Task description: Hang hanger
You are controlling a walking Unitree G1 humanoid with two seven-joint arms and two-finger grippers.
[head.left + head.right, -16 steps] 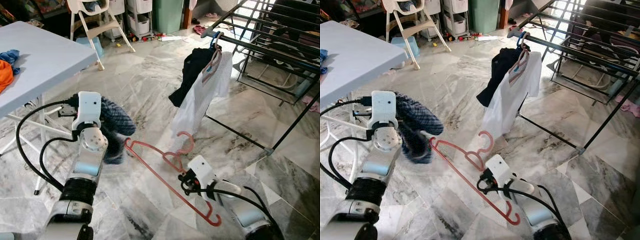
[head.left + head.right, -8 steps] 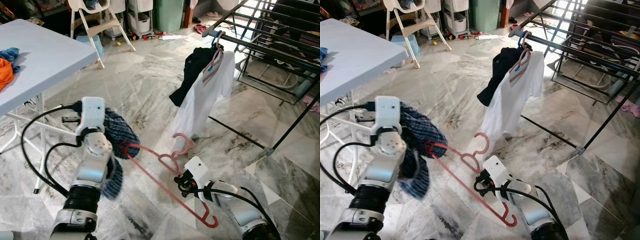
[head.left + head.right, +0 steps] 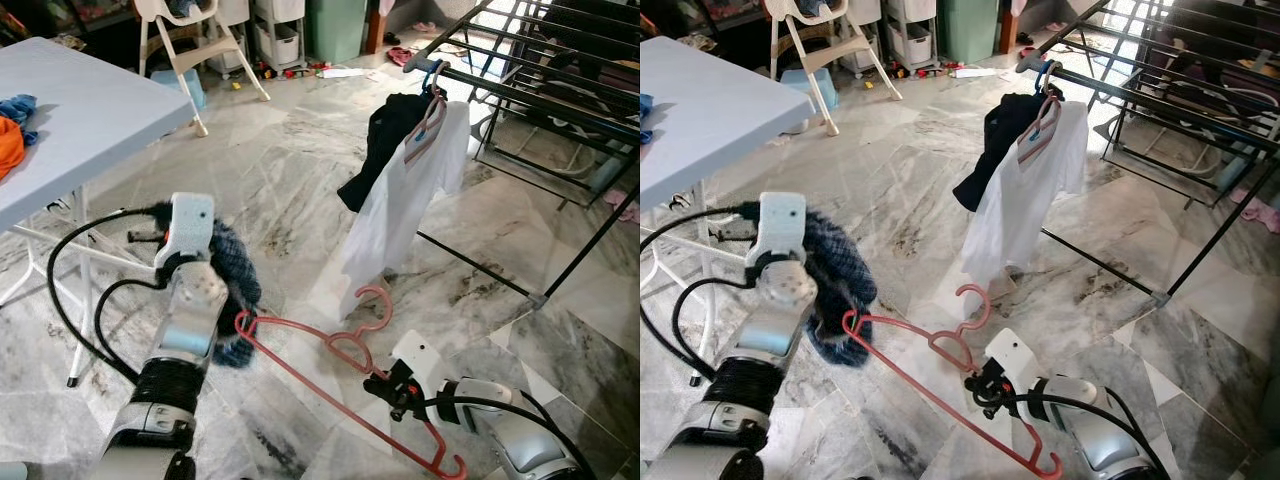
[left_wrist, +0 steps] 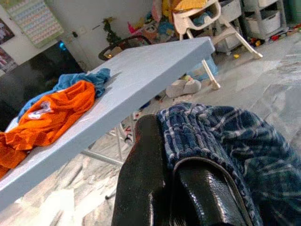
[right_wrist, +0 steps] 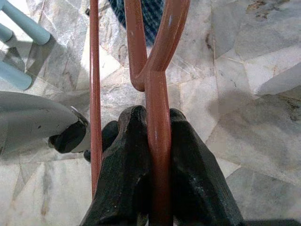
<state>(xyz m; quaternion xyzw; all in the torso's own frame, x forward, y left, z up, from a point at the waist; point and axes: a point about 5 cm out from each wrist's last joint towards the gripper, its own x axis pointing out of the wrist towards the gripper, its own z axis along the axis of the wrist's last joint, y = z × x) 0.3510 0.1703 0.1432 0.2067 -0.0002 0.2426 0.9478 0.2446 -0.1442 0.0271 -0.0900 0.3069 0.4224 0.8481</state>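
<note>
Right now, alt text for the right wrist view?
The right pincer is closed on one shoulder of a red hanger, its two black fingers pressing either side of the bar above a marble floor. A blue plaid garment shows beyond the hanger, the silver left arm alongside.

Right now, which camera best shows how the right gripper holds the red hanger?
The right wrist view: the right gripper is shut on the red hanger's shoulder, to one side of its hook. Both eye views show the whole hanger reaching toward the blue plaid garment in the left gripper, not the clamp.
</note>
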